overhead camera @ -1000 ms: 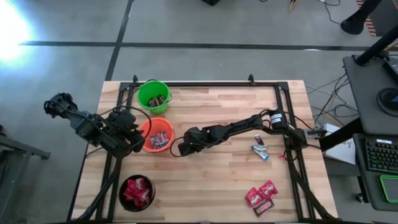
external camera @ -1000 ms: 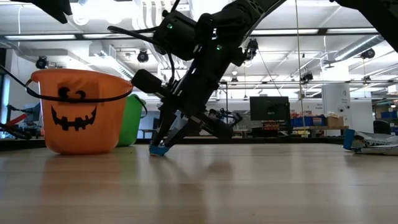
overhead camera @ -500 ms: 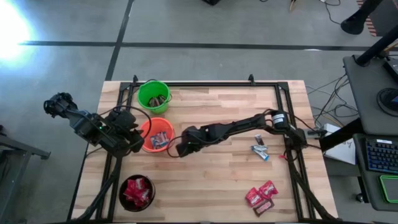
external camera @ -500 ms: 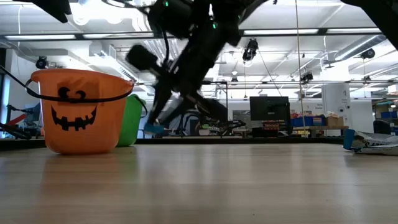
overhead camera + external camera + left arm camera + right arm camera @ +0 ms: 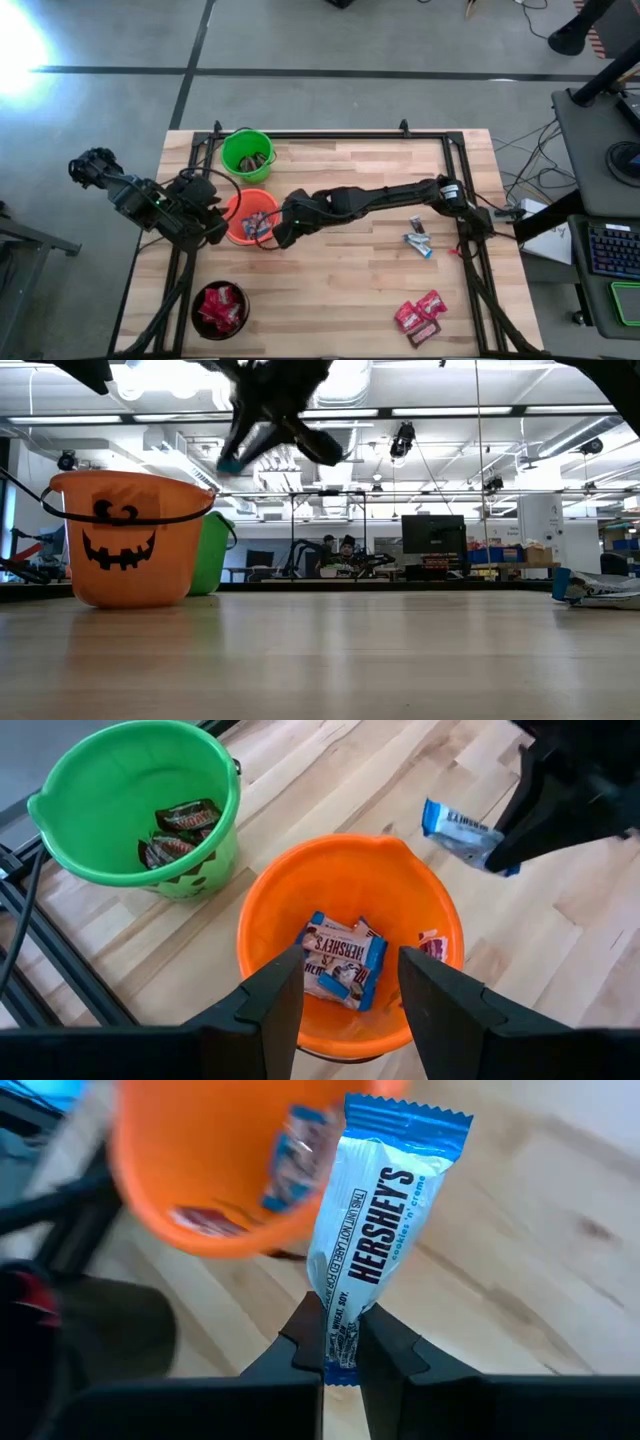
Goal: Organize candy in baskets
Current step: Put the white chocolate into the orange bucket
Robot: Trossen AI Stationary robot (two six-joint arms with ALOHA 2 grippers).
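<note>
Wooden table [image 5: 340,290] sitting on grey floor, desk w/ keyboard off to one side. High view: green basket [image 5: 247,154] standing near far edge, dark brown candy inside. Orange basket [image 5: 254,216] just in front of it, holding blue-and-white pieces plus a red one. Black basket [image 5: 219,309] near front edge, filled w/ red candy. Right gripper [image 5: 270,237] reaching across table to orange basket's rim. Left gripper [image 5: 215,222] waiting at orange basket's other side. Two blue-and-white candies [image 5: 419,238] lying loose by right arm's base; cluster of red candies [image 5: 419,313] w/ one dark piece lying near front right corner.

Low view: workshop room w/ ceiling lights and monitors showing behind. Orange basket [image 5: 125,538] w/ pumpkin face standing on tabletop, green basket [image 5: 212,550] partly hidden behind it. Right gripper [image 5: 232,460] hanging high in air, above and just beside orange rim, blue candy end [image 5: 231,464] showing at tip.

Left wrist view: looking down past left fingers [image 5: 268,1003], spread apart, nothing between. Orange basket [image 5: 300,880] below, blue-and-white candy [image 5: 343,961] inside; green basket [image 5: 90,780] beyond w/ brown wrappers. Right gripper [image 5: 500,855] carrying blue-and-white candy [image 5: 462,830] in air beside orange rim, over bare wood.

Right wrist view: right fingers [image 5: 305,1335] pinching lower end of blue-and-white candy [image 5: 370,1230], wrapper standing upright. Orange basket [image 5: 210,1170] blurred beyond, candy inside.
</note>
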